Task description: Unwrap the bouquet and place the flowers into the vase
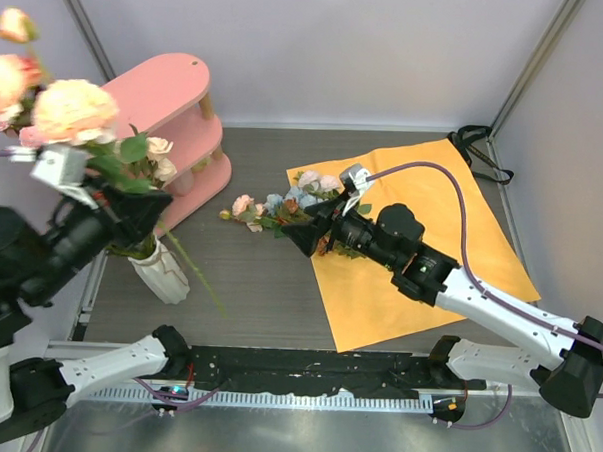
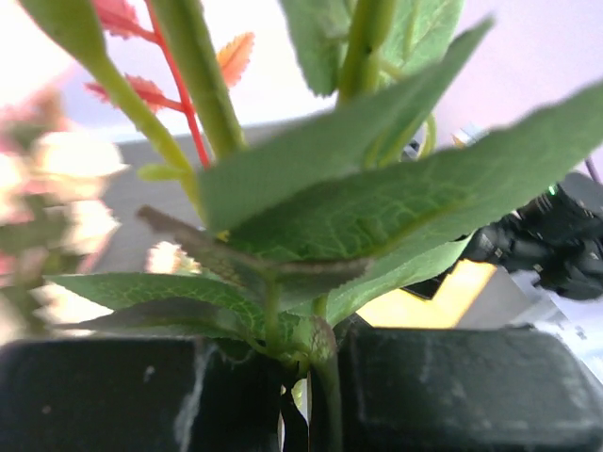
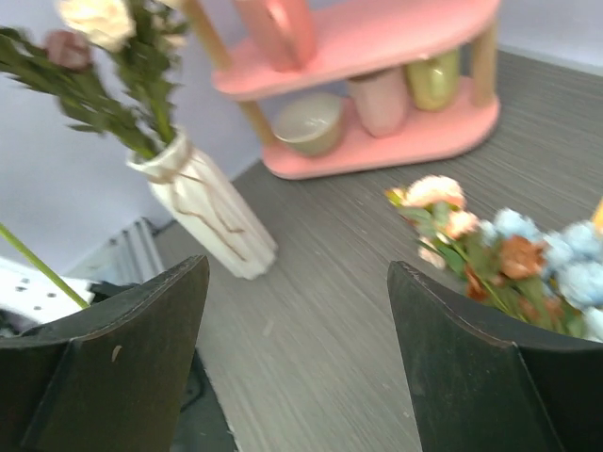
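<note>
We show the orange sheet (image 1: pixel 431 242) laid open, the left gripper (image 2: pixel 301 395) clamped on stems (image 2: pixel 203 85) still outside the vase (image 1: pixel 164 270), and the right gripper (image 3: pixel 297 292), jaws apart, over flowers (image 1: pixel 282 203) yet to move.

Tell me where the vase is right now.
In the top view the vase stands on the left side of the table, just in front of the pink shelf, under the left gripper, whose jaws pinch the flowers.
</note>
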`<move>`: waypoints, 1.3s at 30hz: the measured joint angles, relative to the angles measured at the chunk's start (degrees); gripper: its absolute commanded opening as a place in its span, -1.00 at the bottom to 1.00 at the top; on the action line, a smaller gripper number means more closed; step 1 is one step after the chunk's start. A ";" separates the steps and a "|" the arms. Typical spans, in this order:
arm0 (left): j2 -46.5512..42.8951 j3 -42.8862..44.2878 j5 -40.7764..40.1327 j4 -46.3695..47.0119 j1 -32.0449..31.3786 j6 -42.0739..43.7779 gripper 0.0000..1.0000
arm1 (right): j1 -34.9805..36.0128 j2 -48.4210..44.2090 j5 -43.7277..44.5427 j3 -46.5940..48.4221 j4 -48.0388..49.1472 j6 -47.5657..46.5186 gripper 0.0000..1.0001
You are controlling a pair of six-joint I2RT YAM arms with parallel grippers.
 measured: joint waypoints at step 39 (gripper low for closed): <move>-12.33 -10.16 -40.30 13.35 -0.02 22.23 -0.99 | 0.00 3.39 6.05 -0.96 -7.65 -2.60 0.61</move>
